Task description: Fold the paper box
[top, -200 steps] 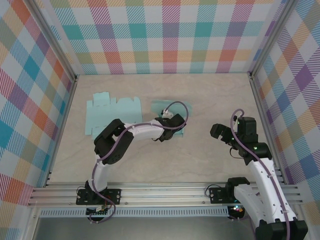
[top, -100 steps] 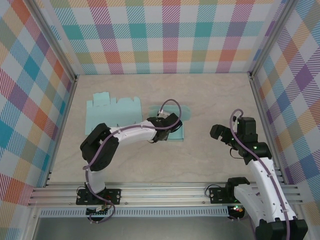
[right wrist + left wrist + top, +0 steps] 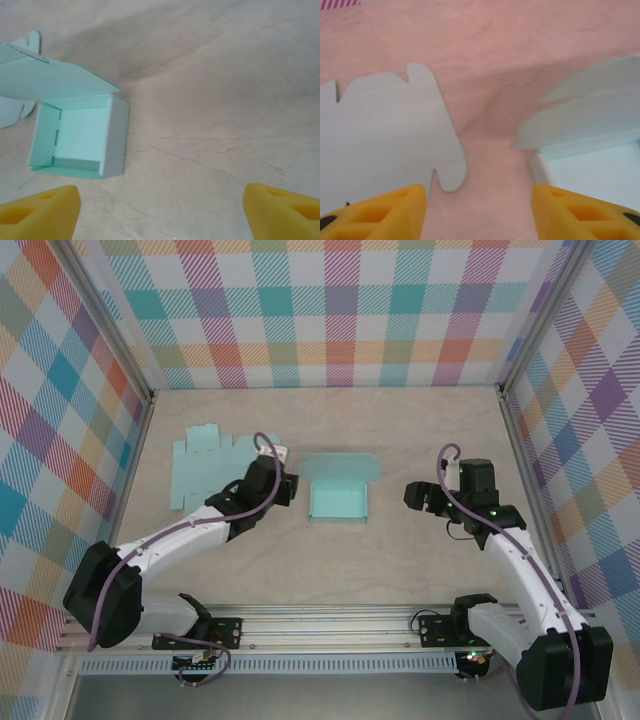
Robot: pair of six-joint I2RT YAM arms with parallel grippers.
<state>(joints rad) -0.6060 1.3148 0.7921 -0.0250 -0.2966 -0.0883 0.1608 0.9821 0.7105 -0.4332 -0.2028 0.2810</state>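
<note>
The pale teal paper box (image 3: 337, 501) stands formed at the table's middle, its lid flap (image 3: 341, 466) raised at the back. In the right wrist view the box (image 3: 75, 137) lies at the left with its walls up and the lid (image 3: 50, 80) above it. My left gripper (image 3: 289, 486) sits just left of the box, open and apart from it. In the left wrist view the left gripper (image 3: 480, 215) frames bare table, with the box (image 3: 600, 130) to its right. My right gripper (image 3: 413, 497) hovers right of the box, open and empty (image 3: 160, 212).
A flat teal box sheet (image 3: 213, 468) lies on the table at the back left, and its tabbed edge (image 3: 380, 135) shows close to my left fingers. Checkered walls enclose the table on three sides. Bare table lies between the box and the right gripper.
The left gripper opened, let go of the box and drew back to the left. The right arm swung left toward the box, its jaws a little narrower.
</note>
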